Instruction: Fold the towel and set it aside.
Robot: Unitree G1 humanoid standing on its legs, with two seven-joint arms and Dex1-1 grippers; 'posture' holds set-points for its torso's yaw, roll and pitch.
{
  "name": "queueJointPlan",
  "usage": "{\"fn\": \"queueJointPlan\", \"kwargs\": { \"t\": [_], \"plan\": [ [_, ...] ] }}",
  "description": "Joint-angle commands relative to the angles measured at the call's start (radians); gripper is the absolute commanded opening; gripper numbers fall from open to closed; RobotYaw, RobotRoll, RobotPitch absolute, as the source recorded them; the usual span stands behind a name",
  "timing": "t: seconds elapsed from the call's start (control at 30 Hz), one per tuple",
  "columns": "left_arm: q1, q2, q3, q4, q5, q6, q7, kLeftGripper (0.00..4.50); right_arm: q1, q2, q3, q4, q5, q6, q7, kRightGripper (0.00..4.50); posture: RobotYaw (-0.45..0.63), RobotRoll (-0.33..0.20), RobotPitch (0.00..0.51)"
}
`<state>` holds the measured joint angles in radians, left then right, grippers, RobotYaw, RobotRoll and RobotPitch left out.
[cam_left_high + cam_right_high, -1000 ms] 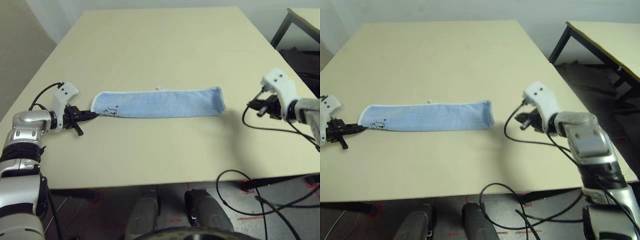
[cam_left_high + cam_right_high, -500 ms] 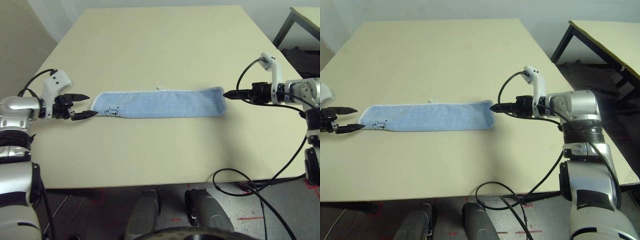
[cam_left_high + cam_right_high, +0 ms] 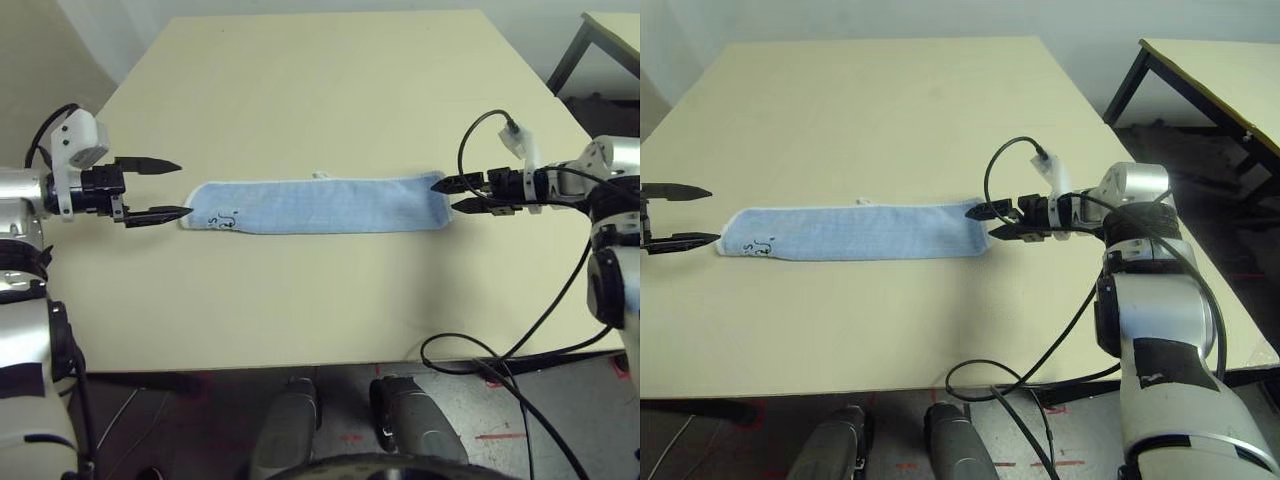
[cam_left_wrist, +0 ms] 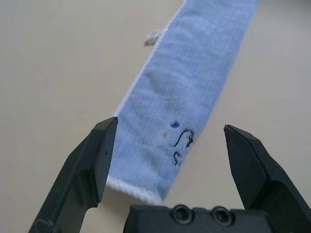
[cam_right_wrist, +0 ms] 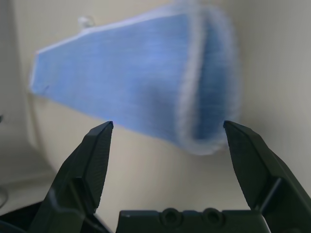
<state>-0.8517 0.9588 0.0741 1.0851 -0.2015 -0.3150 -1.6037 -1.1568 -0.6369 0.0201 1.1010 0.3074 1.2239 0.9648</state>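
Lying flat as a long folded strip across the middle of the tabletop (image 3: 320,90): the towel (image 3: 318,205), embroidered motif at its left end, small white loop on the far edge. At the left end, left gripper (image 3: 157,188) spread wide, lower tip just beside the hem, nothing held. At the right end, right gripper (image 3: 447,195) likewise spread, tips just beside the doubled edge, holding nothing.

Likely trouble from here: pinching only the top layer at the right end, so the fold peeling open on lifting. Closing short of the hem on the left, grabbing air or nudging the strip askew. Uneven pulls, ends not meeting squarely.
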Motion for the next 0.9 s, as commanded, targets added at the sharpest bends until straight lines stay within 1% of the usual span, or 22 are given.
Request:
{"fn": "queueJointPlan", "kwargs": {
  "t": [0.03,0.13,0.23,0.43,0.6,0.7,0.9],
  "plan": [
    [0.006,-0.012,-0.015,-0.016,-0.013,0.007,-0.011,4.48,0.024,-0.007,0.044,0.031,-0.080,-0.108,-0.003,4.50,0.02,0.000,0.124],
    [0.013,-0.017,-0.017,-0.018,-0.017,0.005,-0.011,4.48,0.031,-0.008,0.062,0.047,-0.122,-0.160,0.017,4.50,0.02,0.000,0.124],
    [0.016,-0.020,-0.018,-0.023,-0.023,0.013,-0.011,4.48,0.026,0.002,0.045,0.067,-0.135,-0.192,0.021,4.50,0.02,0.000,0.123],
    [0.012,-0.028,-0.026,-0.037,-0.040,0.030,-0.011,4.48,-0.006,0.049,-0.040,0.118,-0.109,-0.194,-0.014,4.50,0.03,0.000,0.124],
    [0.019,-0.024,-0.040,-0.065,-0.075,0.073,-0.011,4.48,-0.017,0.084,-0.119,0.146,-0.086,-0.186,-0.049,4.50,0.03,0.000,0.126],
    [0.027,-0.020,-0.042,-0.077,-0.082,0.079,-0.011,4.48,-0.009,0.107,-0.139,0.153,-0.092,-0.195,-0.070,4.50,0.04,0.000,0.125],
    [0.035,-0.020,-0.040,-0.093,-0.090,0.082,-0.011,4.48,-0.002,0.125,-0.159,0.155,-0.099,-0.201,-0.093,4.50,0.04,0.000,0.126]
  ]
}}
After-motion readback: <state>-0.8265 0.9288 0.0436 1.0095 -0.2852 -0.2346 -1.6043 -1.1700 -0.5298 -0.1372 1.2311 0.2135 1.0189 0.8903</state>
